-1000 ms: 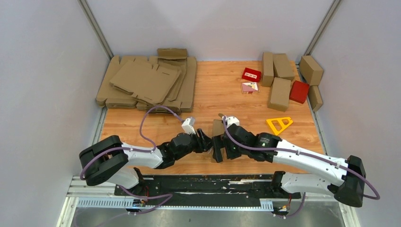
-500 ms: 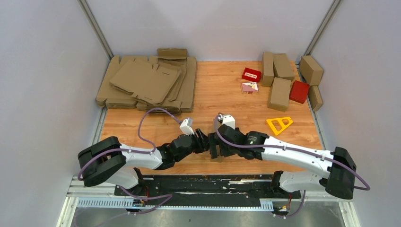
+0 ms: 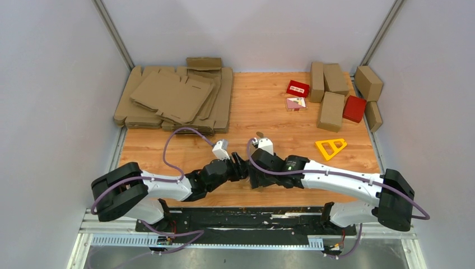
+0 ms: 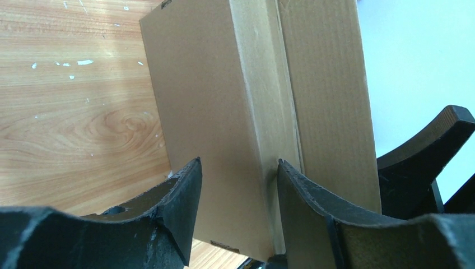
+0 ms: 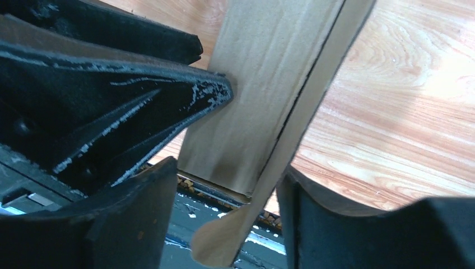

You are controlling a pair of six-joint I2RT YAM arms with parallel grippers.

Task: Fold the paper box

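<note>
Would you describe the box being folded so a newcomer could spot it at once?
On the wooden table, find the near edge, where the arms meet. The paper box is clamped between the left pincer and right pincer. Unlike the flat cardboard sheets far left and folded cartons far right, it alone is held.

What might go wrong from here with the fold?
1. The end flap hangs loose outside the paper box; pressing now may crease it or leave it untucked.
2. The left gripper braces the box's side with parted fingers, so a push from the right gripper might twist it free, close to the table edge.
</note>
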